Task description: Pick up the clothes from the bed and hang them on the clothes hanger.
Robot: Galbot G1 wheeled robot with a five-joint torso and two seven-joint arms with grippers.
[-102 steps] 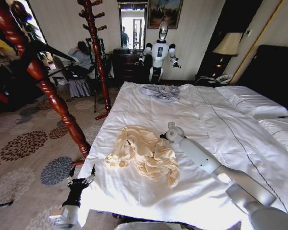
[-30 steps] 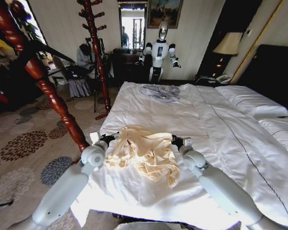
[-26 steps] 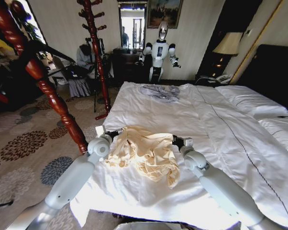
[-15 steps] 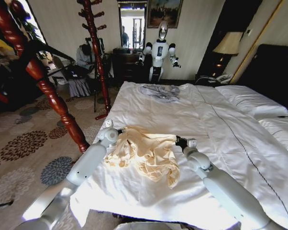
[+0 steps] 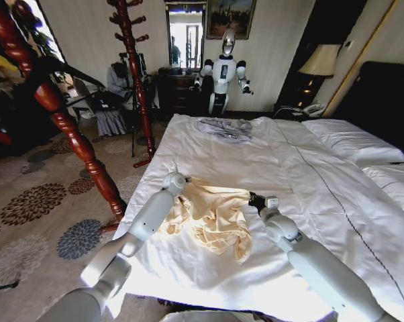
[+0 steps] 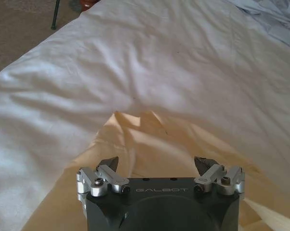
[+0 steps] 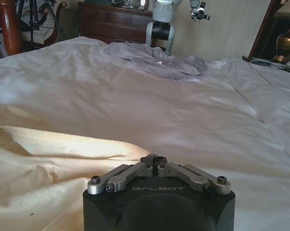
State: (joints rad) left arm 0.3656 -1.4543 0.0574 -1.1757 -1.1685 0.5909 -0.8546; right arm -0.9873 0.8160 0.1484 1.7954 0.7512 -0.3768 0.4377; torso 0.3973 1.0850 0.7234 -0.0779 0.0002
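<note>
Since the earlier frames the left arm has swung across from the floor side and reached in over the bed (image 5: 209,151); the left gripper (image 5: 177,180) has moved from about 9 o'clock of the shirt (image 5: 212,215) to its upper corner, near 11 o'clock. The right gripper (image 5: 258,200) has shifted only a little and sits at the shirt's 2 o'clock edge. Left wrist view: left gripper (image 6: 160,166) spread wide, fingers well apart, poised above cream cloth (image 6: 174,144) with white sheet (image 6: 150,67) beyond. Right wrist view: right gripper (image 7: 153,159) pinched closed, tips meeting just past the shirt's edge (image 7: 63,144); whether any cloth is caught, cannot tell. Shirt lies crumpled on the near left part of the bed, long axis running roughly 11 to 5 o'clock, a narrower tail trailing toward 5. Pale cream-yellow, thin, much folded and creased, brightly sunlit at its left side. A grey garment (image 5: 223,128) lies at 12 o'clock, well apart, near the far end.
</note>
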